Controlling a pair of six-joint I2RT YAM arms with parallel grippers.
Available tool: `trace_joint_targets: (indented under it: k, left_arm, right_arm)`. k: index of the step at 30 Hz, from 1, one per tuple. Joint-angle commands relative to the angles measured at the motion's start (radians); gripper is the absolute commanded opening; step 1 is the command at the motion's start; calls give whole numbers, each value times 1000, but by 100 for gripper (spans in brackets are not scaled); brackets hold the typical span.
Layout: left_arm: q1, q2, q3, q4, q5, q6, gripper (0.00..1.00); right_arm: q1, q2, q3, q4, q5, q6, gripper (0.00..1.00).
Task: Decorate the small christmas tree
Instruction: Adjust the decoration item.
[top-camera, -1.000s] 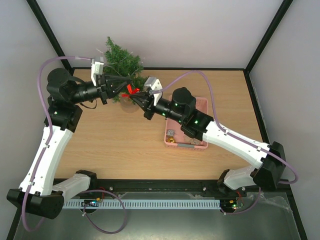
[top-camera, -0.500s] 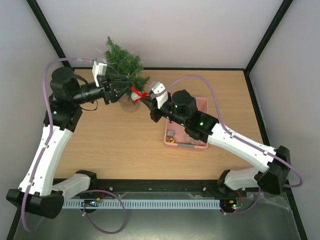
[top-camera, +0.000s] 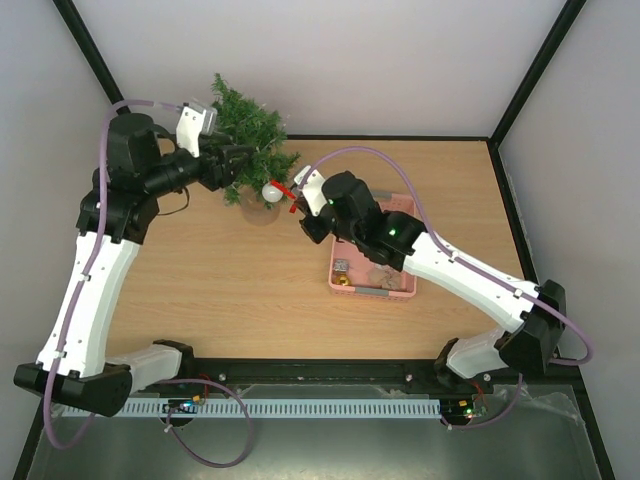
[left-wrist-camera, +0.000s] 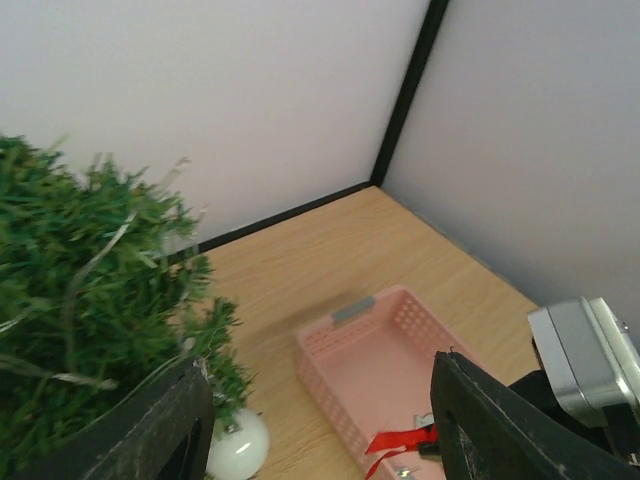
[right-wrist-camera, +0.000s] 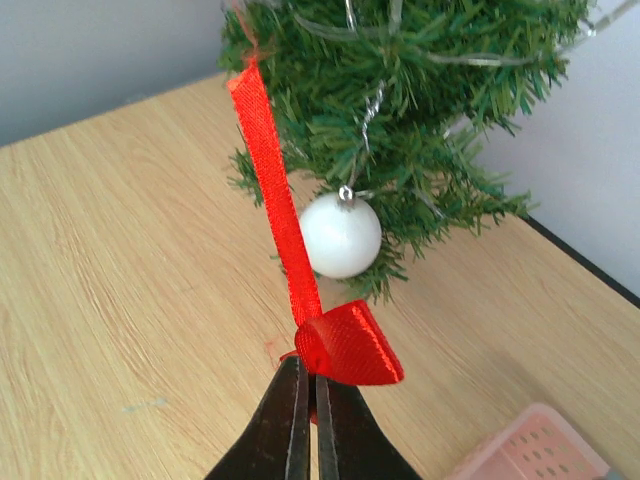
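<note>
The small christmas tree (top-camera: 246, 122) stands at the table's back left, with a white ball (top-camera: 271, 191) hanging low on its right side. In the right wrist view the tree (right-wrist-camera: 410, 90) fills the top and the white ball (right-wrist-camera: 341, 234) hangs below it. My right gripper (right-wrist-camera: 307, 395) is shut on a red ribbon bow (right-wrist-camera: 350, 345); the bow's strip runs up to the branches. From above, the right gripper (top-camera: 298, 200) holds the red ribbon (top-camera: 284, 189) beside the ball. My left gripper (top-camera: 238, 163) stands open against the tree's left foliage, nothing between its fingers (left-wrist-camera: 160, 430).
A pink basket (top-camera: 405, 285) sits right of centre with a few small ornaments (top-camera: 343, 272) inside. The left wrist view shows the pink basket (left-wrist-camera: 340, 345) beyond the tree (left-wrist-camera: 90, 300), the white ball (left-wrist-camera: 238, 447) and the red ribbon (left-wrist-camera: 400, 440). Black frame posts stand at the back corners.
My left gripper has opened, let go of the red ribbon and drawn back left toward the tree. The right gripper stays shut on the ribbon and has shifted slightly.
</note>
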Motion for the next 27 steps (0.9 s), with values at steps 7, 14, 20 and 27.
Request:
trace_joint_targets:
  k: [7,14,20,27]
  left_arm:
    - [-7,13,24,-42,144,13,55]
    - [-92,107,-25,-55,339,87,49]
    - [-132,154,-34,-99,421,134,46]
    - [-134,179,-35,-186,435,217,47]
  right_arm:
    - [-14,-9,25,-117,-70,-49,2]
    - [-14,-58,19,-102,-242,-52,2]
    - [-14,-75,18,-92,-296,-31,2]
    - [-13,-96,5,-62,-314,-9,2]
